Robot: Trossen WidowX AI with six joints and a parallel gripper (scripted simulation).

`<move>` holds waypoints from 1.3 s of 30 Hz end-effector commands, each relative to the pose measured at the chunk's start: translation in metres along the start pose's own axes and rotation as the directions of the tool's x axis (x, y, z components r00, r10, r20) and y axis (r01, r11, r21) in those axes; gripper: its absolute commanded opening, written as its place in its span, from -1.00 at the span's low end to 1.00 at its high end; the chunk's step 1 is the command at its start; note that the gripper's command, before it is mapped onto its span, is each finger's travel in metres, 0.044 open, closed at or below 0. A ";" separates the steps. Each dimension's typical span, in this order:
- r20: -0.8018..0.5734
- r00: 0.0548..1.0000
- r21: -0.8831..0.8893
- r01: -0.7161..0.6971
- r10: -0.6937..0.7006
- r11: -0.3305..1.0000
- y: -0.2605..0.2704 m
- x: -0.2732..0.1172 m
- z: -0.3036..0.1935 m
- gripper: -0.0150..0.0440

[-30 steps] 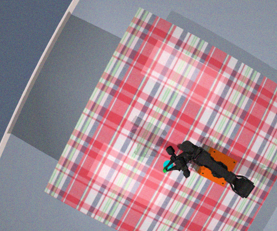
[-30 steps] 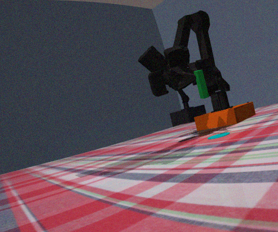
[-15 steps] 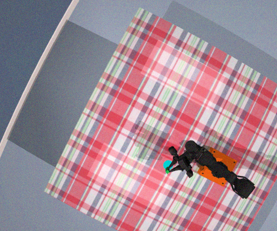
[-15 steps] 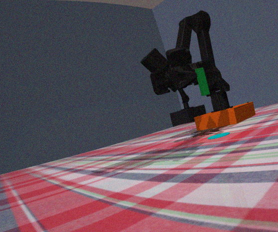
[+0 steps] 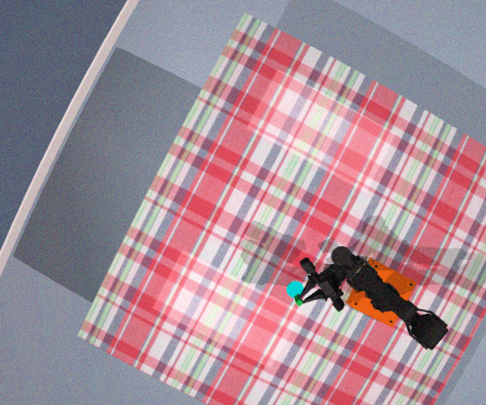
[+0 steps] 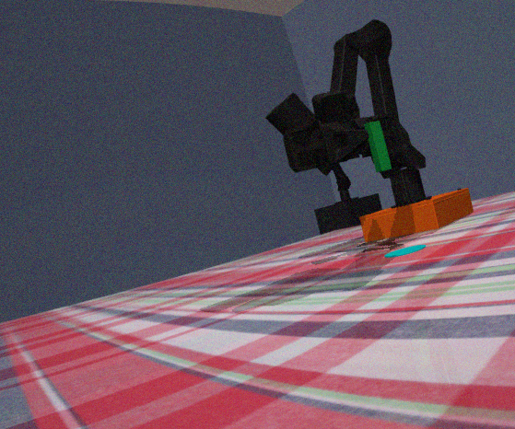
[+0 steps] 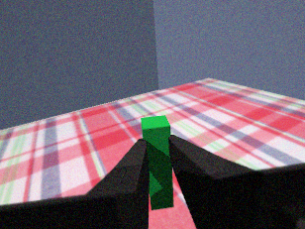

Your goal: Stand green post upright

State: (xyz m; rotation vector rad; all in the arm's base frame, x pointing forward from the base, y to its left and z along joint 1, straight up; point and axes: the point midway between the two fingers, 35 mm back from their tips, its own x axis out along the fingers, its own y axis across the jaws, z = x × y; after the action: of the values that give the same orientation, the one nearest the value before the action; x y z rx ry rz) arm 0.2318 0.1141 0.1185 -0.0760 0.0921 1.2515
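Note:
My gripper (image 5: pixel 300 299) (image 6: pixel 372 140) (image 7: pixel 156 143) is shut on the green post (image 5: pixel 298 301) (image 6: pixel 379 147) (image 7: pixel 159 172). The post is close to upright, perhaps slightly tilted. In the exterior view it hangs well above the cloth, touching nothing below. In the wrist view its bright top end stands above the fingertips and its lower part shows between the fingers. The cyan circle (image 5: pixel 294 288) (image 6: pixel 405 251) lies flat on the cloth. In the top view the post appears at the circle's lower edge. The circle does not show in the wrist view.
The plaid cloth (image 5: pixel 216 269) (image 6: pixel 248 359) (image 7: pixel 104 133) lies under everything. The orange base block (image 5: pixel 402 282) (image 6: pixel 451 207) stands close behind the circle. A black box-like part (image 5: pixel 428 329) (image 6: pixel 347 214) is at the far side of the base. The arm's shadows fall near the circle.

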 end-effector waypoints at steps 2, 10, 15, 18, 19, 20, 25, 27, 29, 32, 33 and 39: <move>0.019 1.000 -0.007 -0.008 0.008 1.000 0.005 -0.003 0.000 -0.42; 0.020 1.000 -0.008 -0.008 0.009 1.000 0.006 -0.003 0.000 -0.42; 0.020 1.000 -0.008 -0.008 0.009 1.000 0.006 -0.003 0.000 -0.42; 0.020 1.000 -0.008 -0.008 0.009 1.000 0.006 -0.003 0.000 -0.42; 0.020 1.000 -0.008 -0.008 0.009 1.000 0.005 -0.003 0.000 -0.42; 0.020 1.000 -0.008 -0.008 0.009 1.000 0.005 -0.003 -0.001 -0.42; 0.020 1.000 -0.008 -0.008 0.009 1.000 0.002 -0.002 -0.010 -0.42; 0.020 1.000 -0.008 -0.008 0.009 1.000 0.001 -0.001 -0.013 -0.42; 0.019 1.000 -0.008 -0.008 0.009 1.000 0.000 -0.001 -0.017 -0.42; 0.019 1.000 -0.008 -0.008 0.009 1.000 -0.001 0.000 -0.022 -0.42; 0.019 1.000 -0.008 -0.008 0.009 1.000 -0.001 0.000 -0.024 -0.42; 0.019 1.000 -0.008 -0.008 0.009 1.000 -0.003 0.002 -0.035 -0.42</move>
State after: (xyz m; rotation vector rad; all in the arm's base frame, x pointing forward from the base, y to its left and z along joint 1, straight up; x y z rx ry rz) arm 0.2344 0.1110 0.0912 -0.0820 0.0622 1.2585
